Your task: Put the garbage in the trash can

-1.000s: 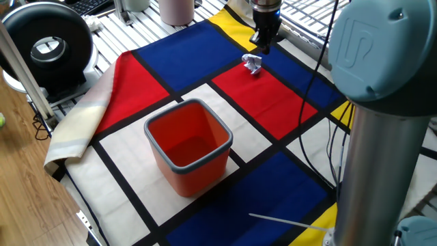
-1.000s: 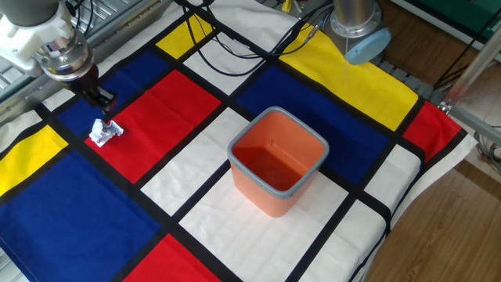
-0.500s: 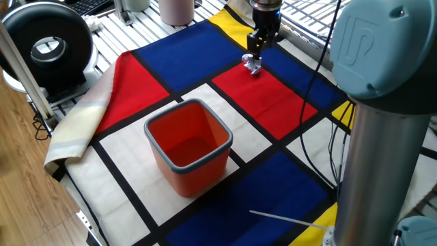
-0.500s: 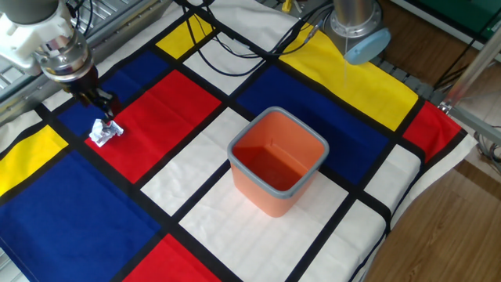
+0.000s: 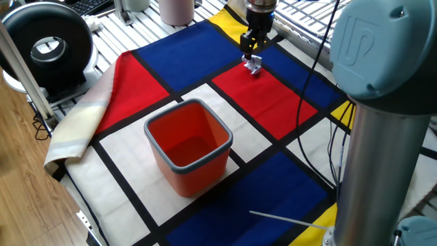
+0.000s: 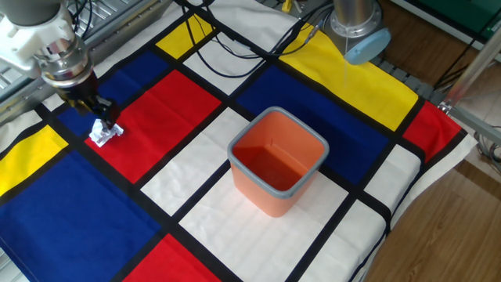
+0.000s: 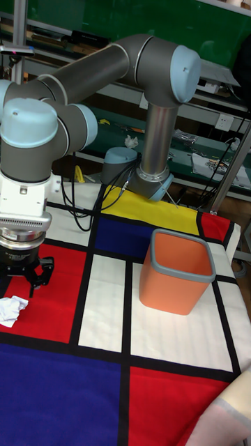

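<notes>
Garbage point(image 6: 104, 133) beneath open pincer point(image 6: 103, 117), ungripped

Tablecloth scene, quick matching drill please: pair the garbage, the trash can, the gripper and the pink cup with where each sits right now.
Things:
1. garbage
2. trash can
3. gripper
4. pink cup

Places:
A. on a white square
B. beyond the cloth's edge
C. just above the wad
D. at a red square's border

Pairs: 1-D, 2-A, 3-C, 4-B
</notes>
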Available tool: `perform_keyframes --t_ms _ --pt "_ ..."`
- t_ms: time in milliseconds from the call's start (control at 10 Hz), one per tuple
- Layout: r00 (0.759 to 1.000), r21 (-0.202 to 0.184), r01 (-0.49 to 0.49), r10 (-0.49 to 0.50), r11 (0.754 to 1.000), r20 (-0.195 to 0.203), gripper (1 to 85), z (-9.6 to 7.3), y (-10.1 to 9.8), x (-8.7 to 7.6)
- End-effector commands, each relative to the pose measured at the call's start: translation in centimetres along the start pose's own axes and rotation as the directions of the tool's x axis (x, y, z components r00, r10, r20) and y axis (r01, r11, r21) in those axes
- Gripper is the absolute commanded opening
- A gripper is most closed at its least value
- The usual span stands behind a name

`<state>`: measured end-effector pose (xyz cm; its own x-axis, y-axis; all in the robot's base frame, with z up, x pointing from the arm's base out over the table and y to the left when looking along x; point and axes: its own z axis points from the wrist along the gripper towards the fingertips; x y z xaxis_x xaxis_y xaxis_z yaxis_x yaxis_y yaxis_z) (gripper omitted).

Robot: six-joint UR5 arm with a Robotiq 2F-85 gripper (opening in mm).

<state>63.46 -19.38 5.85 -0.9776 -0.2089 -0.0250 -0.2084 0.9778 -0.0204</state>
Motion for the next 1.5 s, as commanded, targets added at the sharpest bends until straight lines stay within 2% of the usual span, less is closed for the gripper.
perform_keyframes --t_ms 0,500,1400 --pt "0.999 -0.004 0.010 -0.010 1.000 0.031 64.0 0.9 0.1 -1.1" --pt "0.998 -0.001 0.025 -0.025 1.000 0.060 64.0 3.1 -0.3 -1.7" --pt "0.995 0.000 0.048 -0.048 0.999 0.085 63.3 5.0 -1.1 -0.6"
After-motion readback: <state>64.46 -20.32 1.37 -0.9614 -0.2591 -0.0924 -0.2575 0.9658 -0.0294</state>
